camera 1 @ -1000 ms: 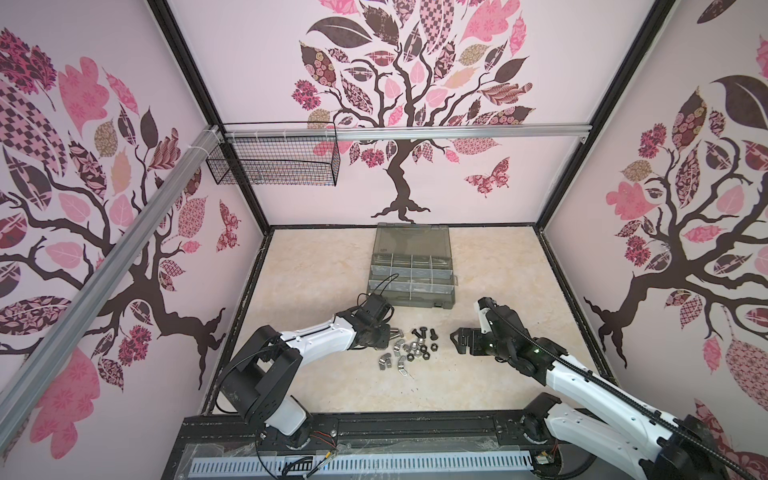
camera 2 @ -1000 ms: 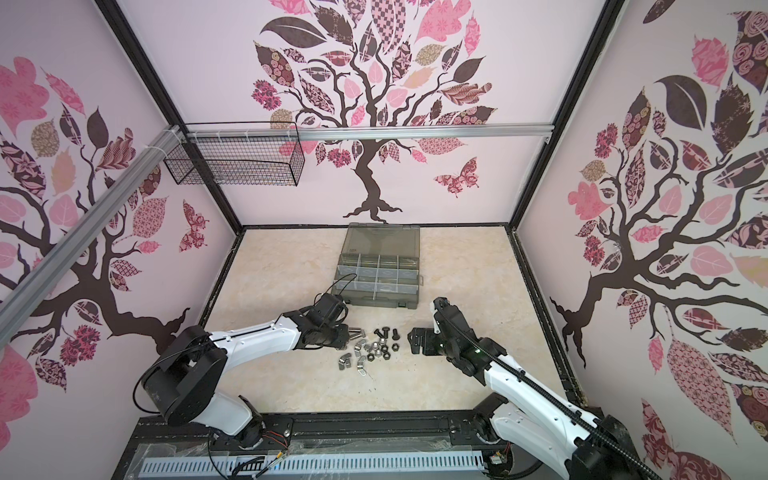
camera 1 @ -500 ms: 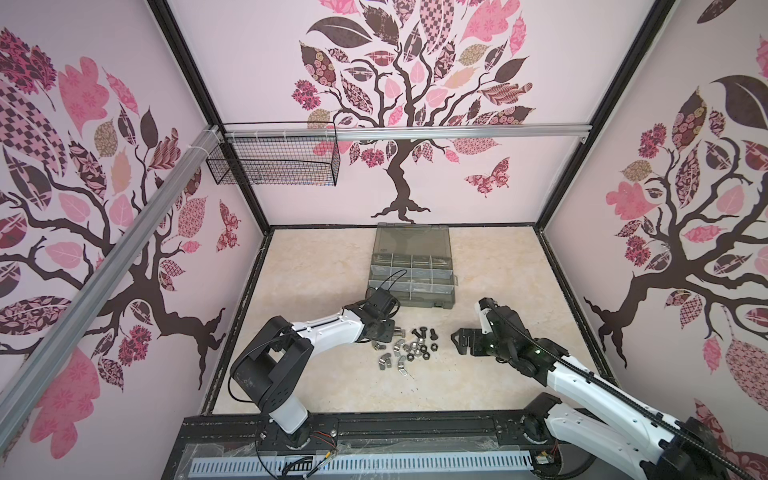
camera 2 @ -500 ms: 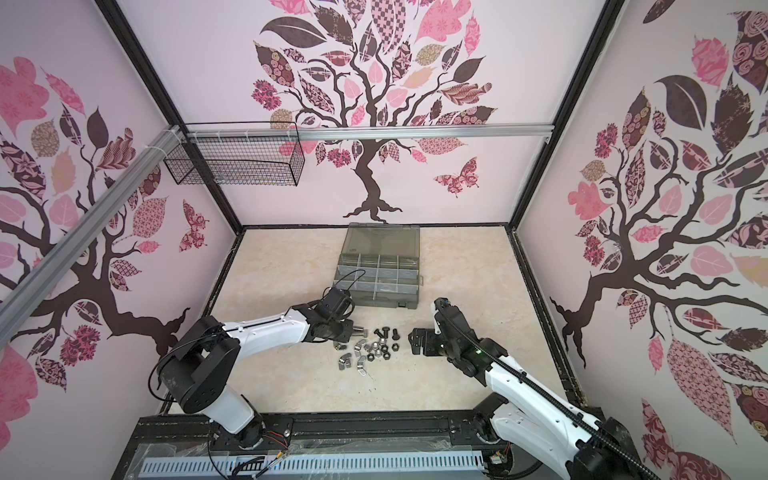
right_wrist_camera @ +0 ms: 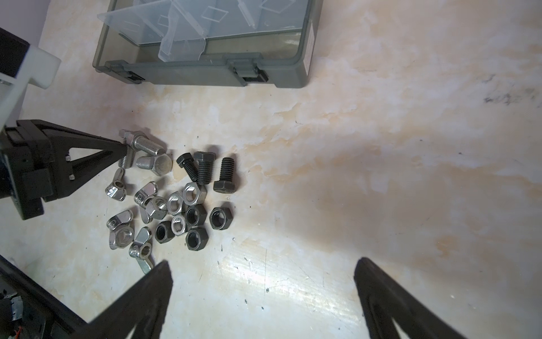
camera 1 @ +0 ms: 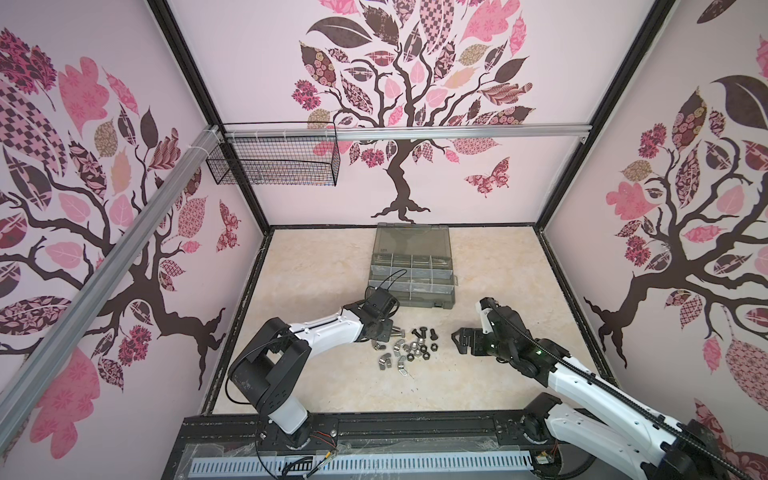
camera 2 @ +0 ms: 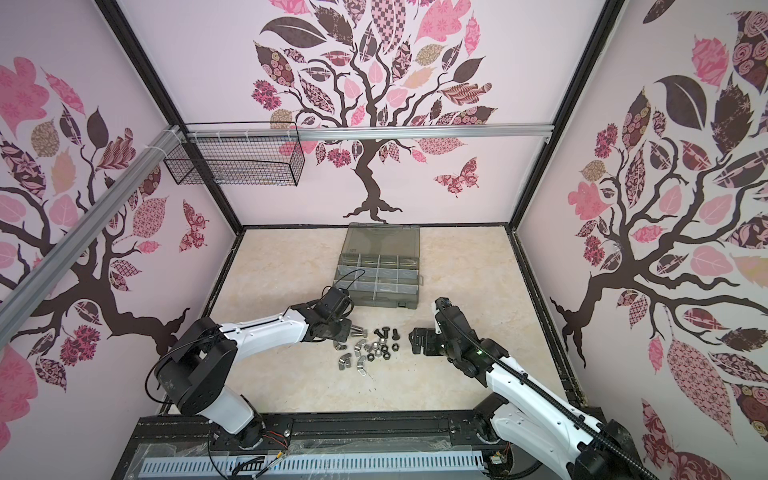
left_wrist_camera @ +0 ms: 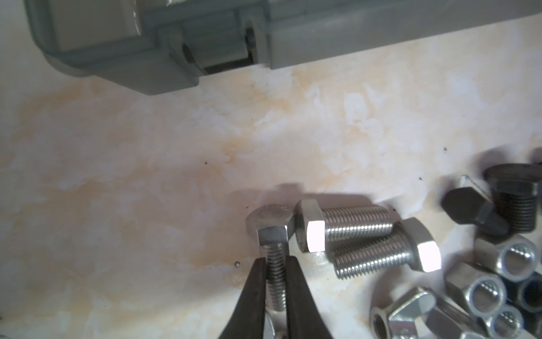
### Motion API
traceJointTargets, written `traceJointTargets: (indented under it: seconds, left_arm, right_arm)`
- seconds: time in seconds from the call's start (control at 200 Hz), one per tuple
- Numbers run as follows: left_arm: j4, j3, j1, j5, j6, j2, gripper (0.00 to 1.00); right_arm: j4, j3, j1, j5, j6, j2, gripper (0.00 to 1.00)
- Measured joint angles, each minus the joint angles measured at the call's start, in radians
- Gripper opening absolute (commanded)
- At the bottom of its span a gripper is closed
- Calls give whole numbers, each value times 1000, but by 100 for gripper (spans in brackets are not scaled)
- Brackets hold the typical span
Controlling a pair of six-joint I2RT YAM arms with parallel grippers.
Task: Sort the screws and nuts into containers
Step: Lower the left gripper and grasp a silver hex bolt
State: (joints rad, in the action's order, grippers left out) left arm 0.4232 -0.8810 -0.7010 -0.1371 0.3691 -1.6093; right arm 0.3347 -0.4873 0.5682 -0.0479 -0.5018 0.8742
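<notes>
Top views, organizer case (camera 1: 415, 302): open at the middle of the counter (camera 1: 324, 374), lid laid back toward the rear wall; containers (camera 1: 422, 274) in rows of four.
Top views, pile: screws (camera 1: 420, 332) and nuts (camera 1: 417, 350) loose just in front of the case, between the two arms.
Top views, left hand (camera 1: 390, 331): low at the pile's left edge, near the case's front-left corner.
Top views, right hand (camera 1: 459, 340): fingers spread wide, right of the pile and apart from it.
Top views, wire basket (camera 1: 274, 163): on the rail at back left, well apart.
Left wrist, left hand (left_wrist_camera: 275, 265): pinched narrow on the threaded shank of a silver screw (left_wrist_camera: 271, 224), its head toward the case (left_wrist_camera: 381, 35).
Left wrist, crowding: two more silver screws (left_wrist_camera: 360, 232) lie close beside that head, side by side; silver nuts and black screws (left_wrist_camera: 516, 199) beyond.
Right wrist, right hand (right_wrist_camera: 261, 273): wide over bare counter.
Right wrist, pile: three black screws, hex nuts and wing nuts (right_wrist_camera: 117, 190) bunched; the left hand's tip sits among the silver screws, the case just behind.
</notes>
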Motion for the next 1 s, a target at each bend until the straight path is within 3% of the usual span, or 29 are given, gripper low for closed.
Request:
traceJointTargets:
  seconds: [0.3, 0.66, 1.0]
  left_arm:
    - [3, 14, 0, -18, 3, 13, 4]
    - [-5, 15, 0, 17, 8, 33, 28]
    - [-18, 15, 0, 29, 13, -12, 30]
  right_arm:
    - [0, 0, 0, 3, 4, -22, 100]
    - [0, 0, 0, 3, 4, -18, 100]
    - [2, 0, 0, 3, 5, -11, 100]
